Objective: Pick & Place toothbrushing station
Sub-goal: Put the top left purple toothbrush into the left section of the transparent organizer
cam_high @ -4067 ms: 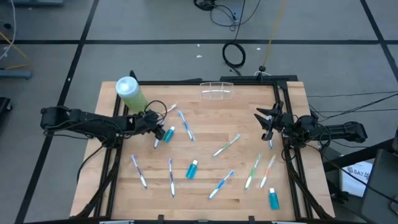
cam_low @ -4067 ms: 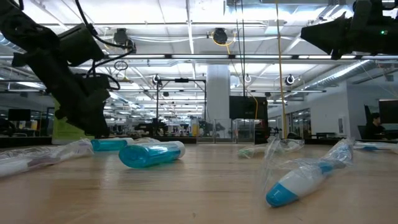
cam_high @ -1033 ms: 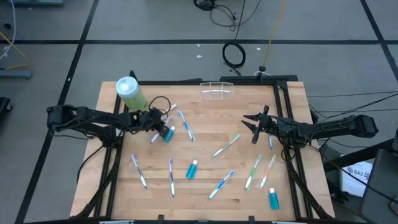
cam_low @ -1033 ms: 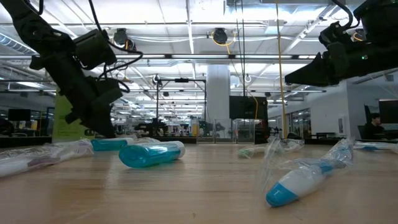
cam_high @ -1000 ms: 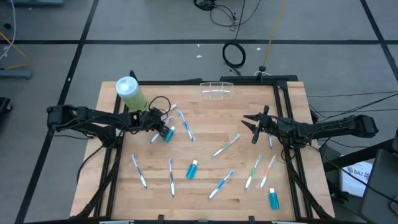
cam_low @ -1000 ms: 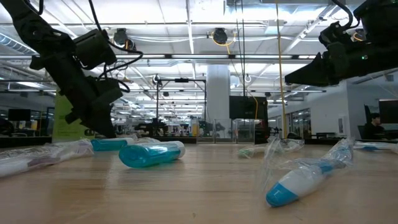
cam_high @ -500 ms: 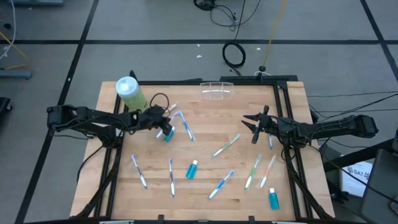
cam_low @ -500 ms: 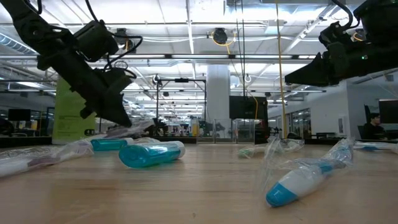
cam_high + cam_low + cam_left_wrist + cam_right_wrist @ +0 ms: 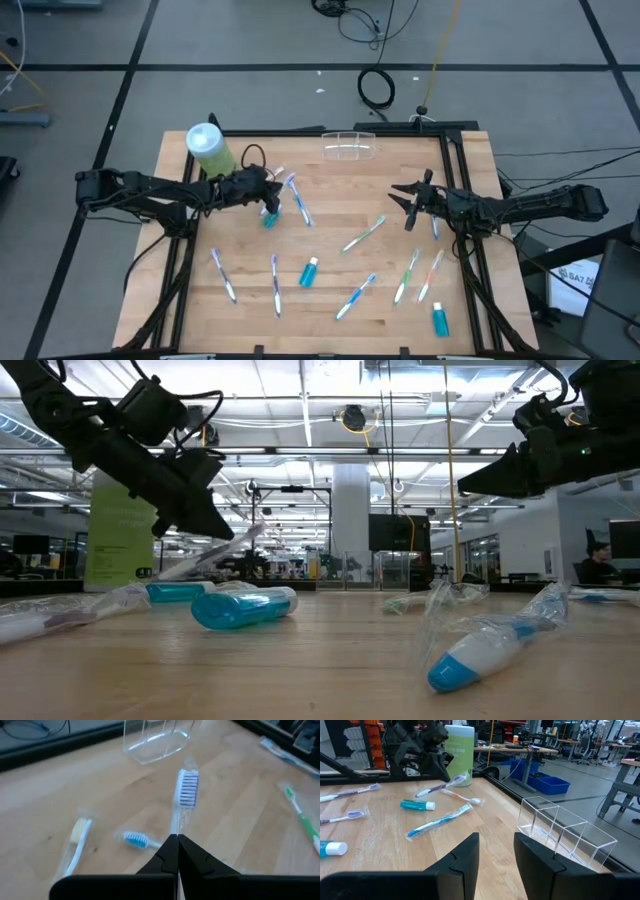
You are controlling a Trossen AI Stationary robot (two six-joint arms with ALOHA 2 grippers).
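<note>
My left gripper [image 9: 267, 191] is shut on a white toothbrush [image 9: 187, 787] in a clear wrapper, above the table's left middle, close to a teal tube [image 9: 270, 217]. My right gripper [image 9: 408, 206] hovers open and empty over the right side. The clear plastic cup [image 9: 348, 145] sits at the far edge. More toothbrushes lie flat on the wood, among them a blue one [image 9: 298, 201], a green one [image 9: 363, 235] and another blue one [image 9: 356, 296]. Two more teal tubes [image 9: 308, 270] [image 9: 439, 320] lie nearer the front. My left gripper pinches the wrapped toothbrush's handle [image 9: 173, 826] between its two fingertips. The brush runs on ahead of the fingers, its bristle head [image 9: 188, 786] farthest out. In the low view it hangs tilted [image 9: 205, 560] and clear of the table.
A large green canister with a white lid [image 9: 208, 150] stands upright at the far left corner, just behind my left arm. Black frame rails [image 9: 470, 270] run along the table's sides. Bare wood lies between the two grippers.
My left gripper has risen and gone a little toward the far edge, tipping its fingers more level. It has shut on the wrapped toothbrush, which has come up off the table and now hangs clear. My right gripper has come down a little.
</note>
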